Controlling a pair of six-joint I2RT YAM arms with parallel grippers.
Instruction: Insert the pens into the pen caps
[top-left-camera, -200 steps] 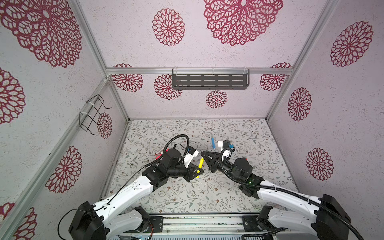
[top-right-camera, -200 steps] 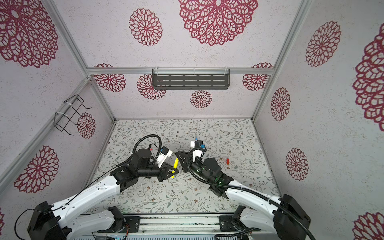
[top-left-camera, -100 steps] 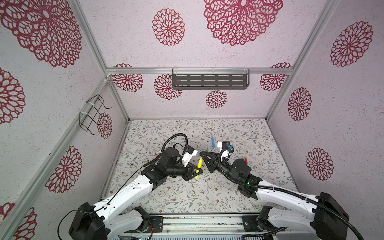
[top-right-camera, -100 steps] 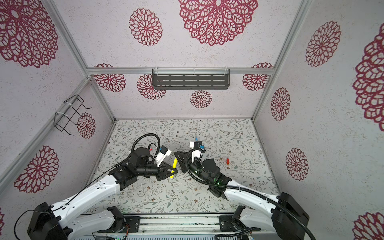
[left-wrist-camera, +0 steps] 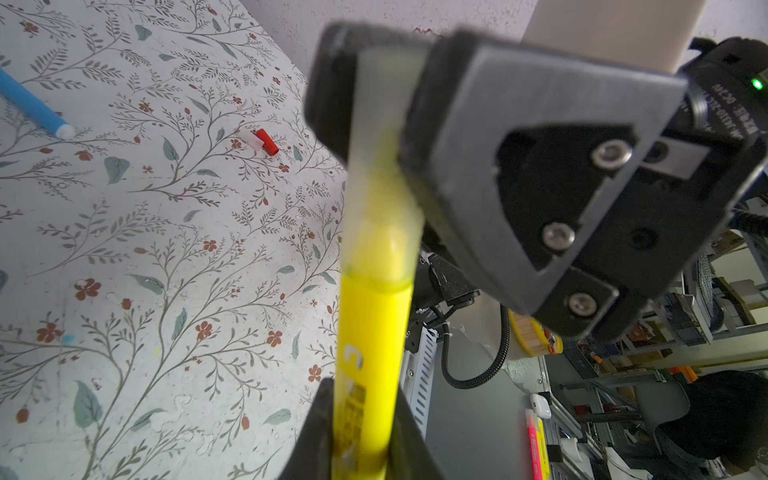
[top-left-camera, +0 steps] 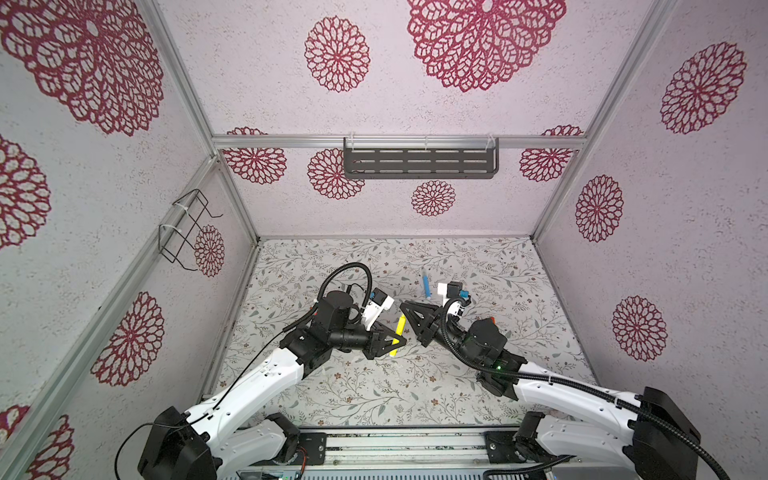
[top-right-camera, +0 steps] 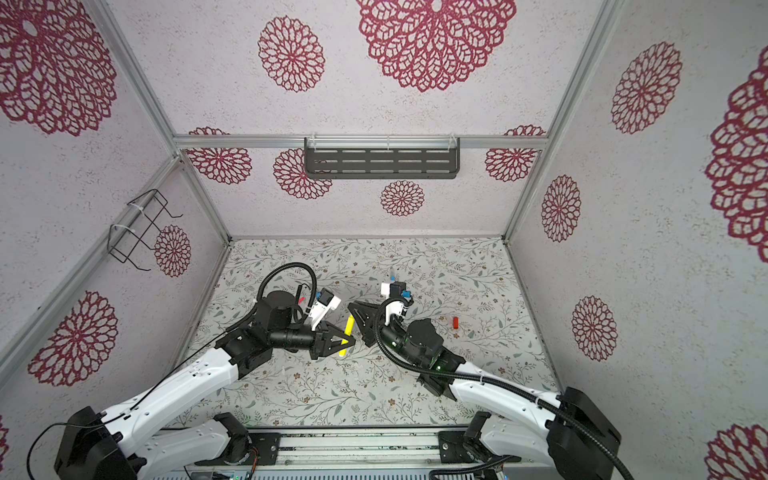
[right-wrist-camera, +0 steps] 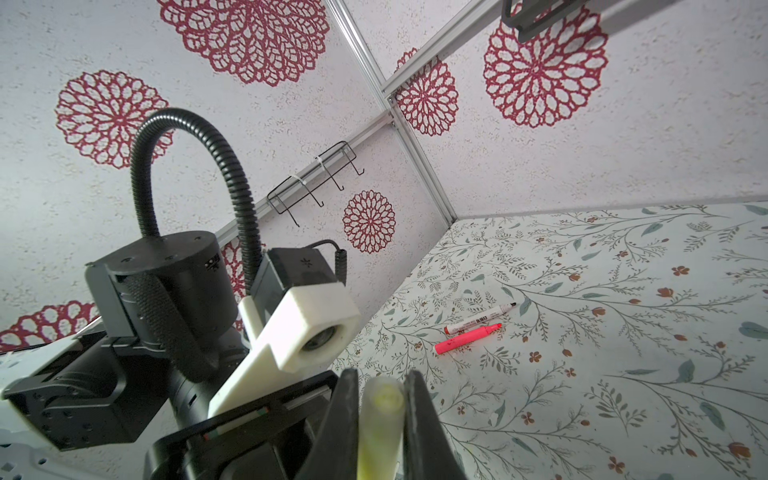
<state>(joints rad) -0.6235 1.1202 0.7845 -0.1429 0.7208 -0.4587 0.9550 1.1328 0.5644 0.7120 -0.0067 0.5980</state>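
You see the left gripper (left-wrist-camera: 361, 440) pinching the yellow highlighter (left-wrist-camera: 374, 332) by its barrel. The right gripper (left-wrist-camera: 376, 83) is pressed together on the translucent cap (left-wrist-camera: 382, 208), which sleeves the tip. This pairing looks nearly seated. Left for you, loose on the floral table (top-left-camera: 374, 395): the blue pen (left-wrist-camera: 33, 106), pink highlighter (right-wrist-camera: 467, 338), white marker (right-wrist-camera: 480, 320) and red cap (left-wrist-camera: 267, 141).
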